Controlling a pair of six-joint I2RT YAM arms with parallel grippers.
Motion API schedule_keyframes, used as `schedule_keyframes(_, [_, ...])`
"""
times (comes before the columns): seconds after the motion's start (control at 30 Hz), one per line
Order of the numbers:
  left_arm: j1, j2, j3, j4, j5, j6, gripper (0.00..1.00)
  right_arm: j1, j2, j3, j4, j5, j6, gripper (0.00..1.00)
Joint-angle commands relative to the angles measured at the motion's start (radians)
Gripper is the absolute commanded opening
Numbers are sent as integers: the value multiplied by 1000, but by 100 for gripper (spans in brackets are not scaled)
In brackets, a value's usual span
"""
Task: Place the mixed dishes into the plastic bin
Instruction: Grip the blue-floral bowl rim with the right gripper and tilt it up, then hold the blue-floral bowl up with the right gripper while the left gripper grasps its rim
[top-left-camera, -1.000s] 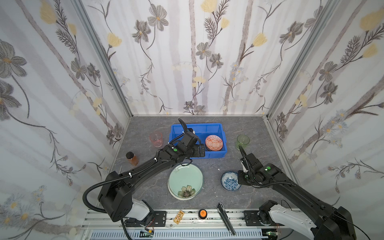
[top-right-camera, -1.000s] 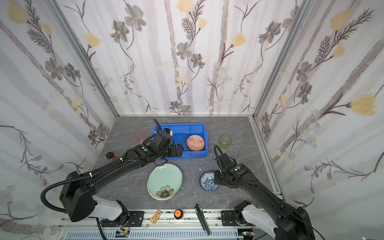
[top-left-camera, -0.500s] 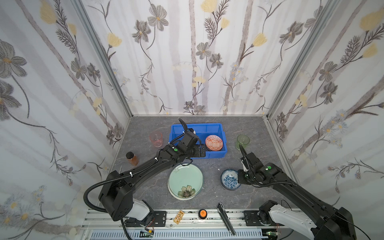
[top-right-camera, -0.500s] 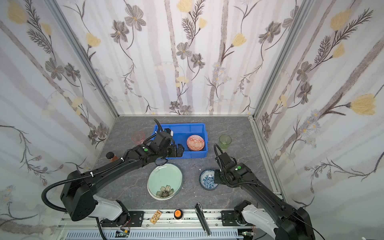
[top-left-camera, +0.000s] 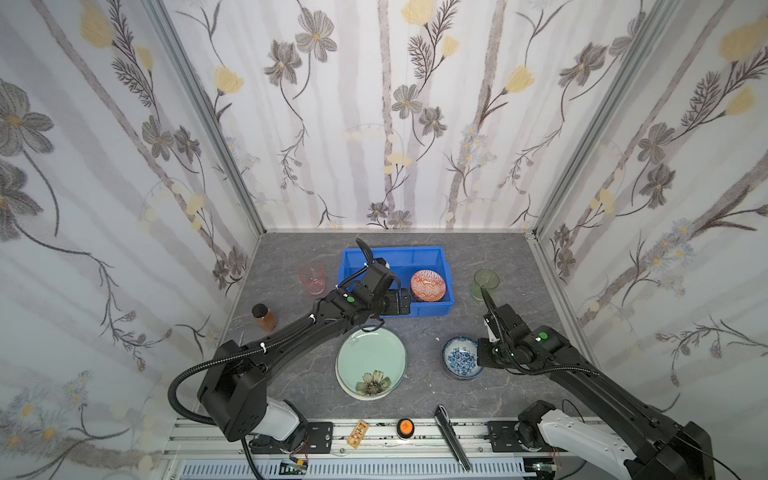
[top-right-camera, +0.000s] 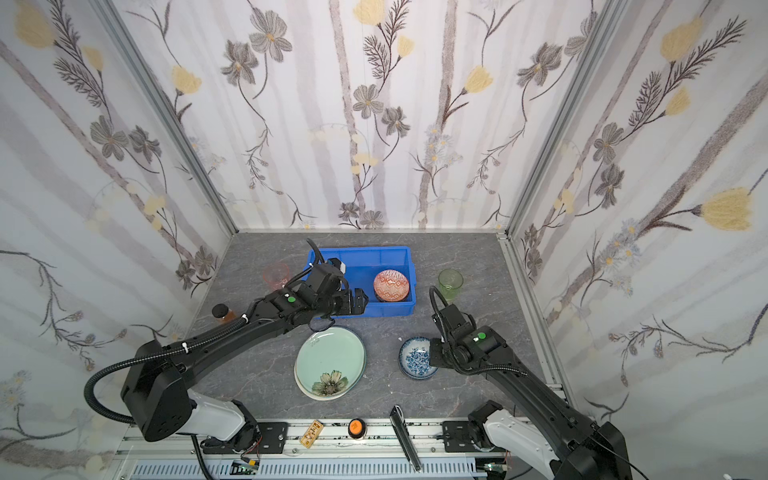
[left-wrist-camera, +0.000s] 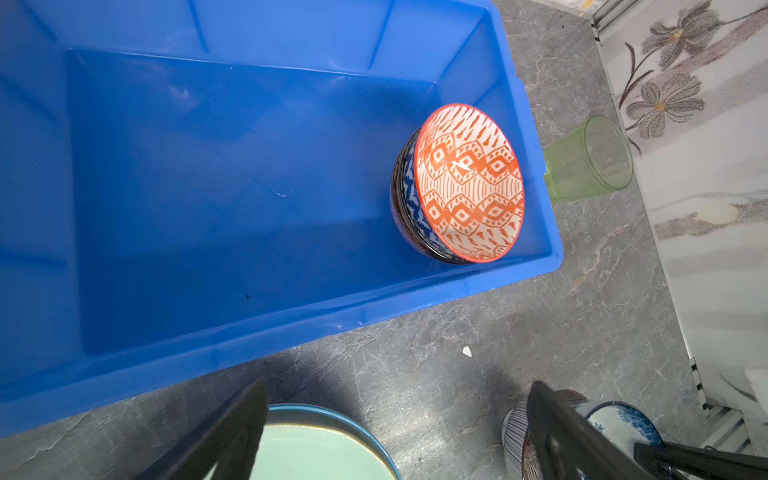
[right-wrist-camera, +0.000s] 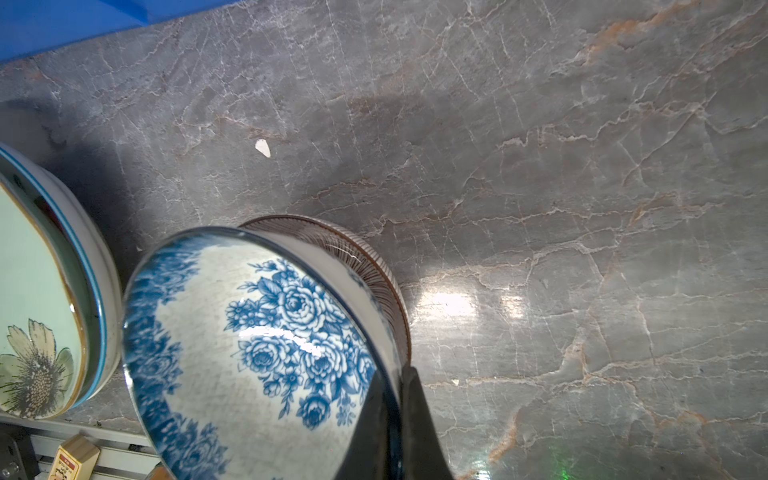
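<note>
The blue plastic bin (top-left-camera: 390, 250) (top-right-camera: 357, 249) (left-wrist-camera: 536, 174) stands at the back. An orange patterned bowl (top-left-camera: 428, 285) (left-wrist-camera: 469, 183) lies in it, stacked on darker bowls. My left gripper (top-left-camera: 401, 301) (left-wrist-camera: 399, 399) hangs open and empty over the bin's front rim. My right gripper (top-left-camera: 480, 353) (right-wrist-camera: 395, 399) is shut on the rim of the blue floral bowl (top-left-camera: 460, 358) (right-wrist-camera: 257, 332), which is being lifted, tilted, off a striped bowl (right-wrist-camera: 365, 253). A pale green flower plate (top-left-camera: 371, 362) (top-right-camera: 330, 368) rests on another plate. A pink tumbler (top-left-camera: 311, 279) and a green tumbler (top-left-camera: 485, 284) flank the bin.
An amber jar with a black lid (top-left-camera: 264, 316) stands at the left. On the front rail lie a small wooden block (top-left-camera: 358, 433), an orange knob (top-left-camera: 405, 427) and a dark metal tool (top-left-camera: 451, 432). Flowered walls close in three sides.
My right gripper has closed on the blue floral bowl's rim and the bowl has shifted very slightly. The left arm has not moved.
</note>
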Motion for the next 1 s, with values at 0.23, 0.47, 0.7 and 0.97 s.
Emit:
schedule_keyframes(0.23, [-3,-33,-30,19,102,-55,100,5,11,90,18,20,-7,0])
schedule_keyframes(0.47, [-62,-36,-28,19,108,-88,100,5,61,142,36,19,-27,0])
schedule_keyframes(0.7, [-122,-23,-24,19,108,-122,100,6,103,200,36,24,-50,0])
schedule_keyframes(0.97, [-168,3,-3,20,107,-140,96,7,170,264,48,19,-82,0])
